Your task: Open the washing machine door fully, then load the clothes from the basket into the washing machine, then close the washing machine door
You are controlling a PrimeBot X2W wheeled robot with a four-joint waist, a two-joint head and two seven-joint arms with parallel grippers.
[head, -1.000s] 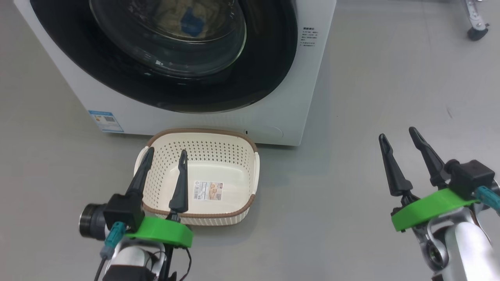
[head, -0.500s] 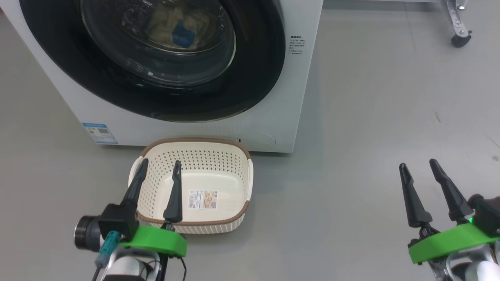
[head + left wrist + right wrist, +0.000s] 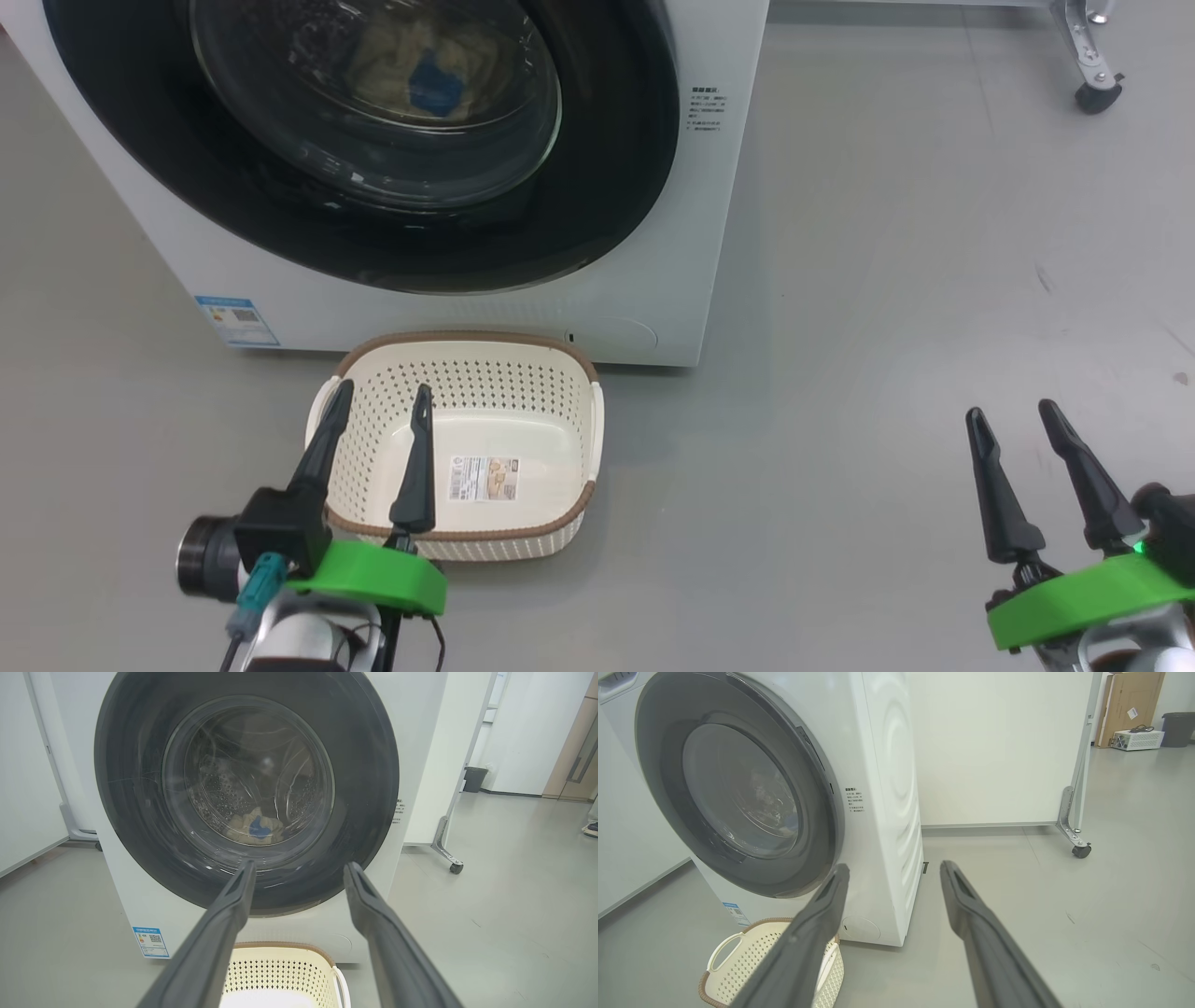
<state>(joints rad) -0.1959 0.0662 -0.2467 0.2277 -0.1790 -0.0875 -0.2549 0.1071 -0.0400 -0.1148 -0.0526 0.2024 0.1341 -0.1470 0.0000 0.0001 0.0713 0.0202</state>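
Note:
The washing machine (image 3: pixel 653 308) (image 3: pixel 434 742) (image 3: pixel 892 788) stands on the floor with its door (image 3: pixel 616 187) (image 3: pixel 131 788) (image 3: pixel 658 765) shut flat against its front. Through the glass I see the pale-yellow clothes (image 3: pixel 415 61) (image 3: pixel 254 828) with a blue patch lying in the drum. The cream basket (image 3: pixel 523 373) (image 3: pixel 280 970) (image 3: pixel 733 961) sits on the floor before the machine, with just a label sticker on its bottom. My left gripper (image 3: pixel 381 395) (image 3: pixel 299 865) hovers open over the basket's left side. My right gripper (image 3: pixel 1013 418) (image 3: pixel 894 868) is open above bare floor at the right.
A wheeled partition panel (image 3: pixel 994 746) stands right of the machine, its caster (image 3: pixel 1094 96) (image 3: pixel 455 868) (image 3: pixel 1080 850) on the floor. A dark bin (image 3: pixel 474 779) and a carton (image 3: pixel 1127 704) stand farther off. Grey floor (image 3: pixel 887 327) stretches wide to the right.
The head camera has tilted, so the machine and basket have shifted down and left in view. My right gripper has dropped lower in view; both grippers stay open.

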